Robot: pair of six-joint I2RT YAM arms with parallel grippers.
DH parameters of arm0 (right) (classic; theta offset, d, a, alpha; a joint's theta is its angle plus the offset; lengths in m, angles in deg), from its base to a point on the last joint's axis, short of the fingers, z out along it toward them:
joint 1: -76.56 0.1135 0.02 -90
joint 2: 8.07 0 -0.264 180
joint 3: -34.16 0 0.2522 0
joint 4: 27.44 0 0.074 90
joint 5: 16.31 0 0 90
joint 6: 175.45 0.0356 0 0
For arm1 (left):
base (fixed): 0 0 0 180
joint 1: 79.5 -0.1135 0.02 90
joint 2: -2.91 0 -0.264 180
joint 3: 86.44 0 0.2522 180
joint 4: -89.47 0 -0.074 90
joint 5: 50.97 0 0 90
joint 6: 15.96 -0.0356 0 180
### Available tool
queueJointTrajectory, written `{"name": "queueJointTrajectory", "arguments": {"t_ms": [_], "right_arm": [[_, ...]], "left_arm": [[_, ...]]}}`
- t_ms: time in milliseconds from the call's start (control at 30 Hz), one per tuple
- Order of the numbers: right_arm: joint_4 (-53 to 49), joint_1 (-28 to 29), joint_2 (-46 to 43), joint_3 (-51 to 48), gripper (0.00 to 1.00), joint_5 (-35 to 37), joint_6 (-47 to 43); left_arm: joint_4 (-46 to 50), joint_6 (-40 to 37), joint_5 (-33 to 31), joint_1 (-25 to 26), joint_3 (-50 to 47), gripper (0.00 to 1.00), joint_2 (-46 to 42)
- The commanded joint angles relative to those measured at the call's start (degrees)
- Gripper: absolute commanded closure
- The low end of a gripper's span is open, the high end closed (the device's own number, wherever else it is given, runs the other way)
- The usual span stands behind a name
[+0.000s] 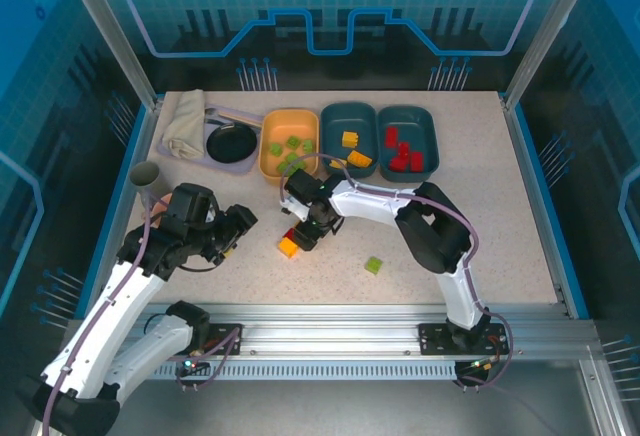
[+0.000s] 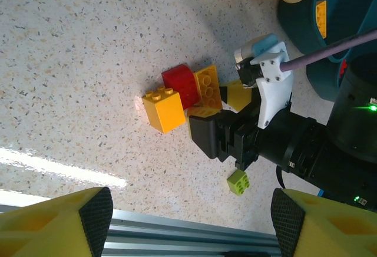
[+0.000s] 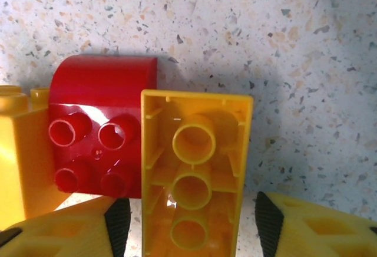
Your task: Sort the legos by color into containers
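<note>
most legos lie sorted in the three tubs, while a red-yellow cluster and one green brick remain on the table, the right gripper with jaws spread around a yellow brick, the left gripper gaping, empty.

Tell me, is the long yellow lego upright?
No. The long yellow lego is tipped: its hollow underside with three tubes shows.

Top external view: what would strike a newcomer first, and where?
The right tool at mid-table reaches into a red-and-yellow brick cluster. Behind it, three tubs line the far edge, already holding green, yellow and red bricks; one green brick lies alone nearer the front.
</note>
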Motion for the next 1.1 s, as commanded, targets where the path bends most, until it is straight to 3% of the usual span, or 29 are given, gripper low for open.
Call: {"name": "queueJointTrajectory", "arguments": {"t_ms": [0,267,633,767,1067], "right_arm": [[-2.31,0.48,1.52,2.50,0.47,0.67,0.08],[-3.32,-0.52,-1.37,2.78,0.67,2.69,2.27],[-4.71,-14.31,-13.30,4.86,0.69,-1.07,11.30],[-4.16,-19.94,-8.76,11.00,0.69,-5.26,15.18],[-7.08,-24.57,9.89,33.22,0.69,-9.08,19.79]], "left_arm": [[0.97,0.33,0.25,0.31,-0.36,0.25,-0.63],[-0.56,-0.19,0.88,0.31,-0.44,0.25,-0.44],[-10.00,-7.88,4.70,1.67,9.63,0.25,11.33],[-12.98,-9.79,4.71,1.85,15.69,0.25,17.76],[-17.34,-11.76,3.72,2.99,28.66,0.25,32.25]]}}
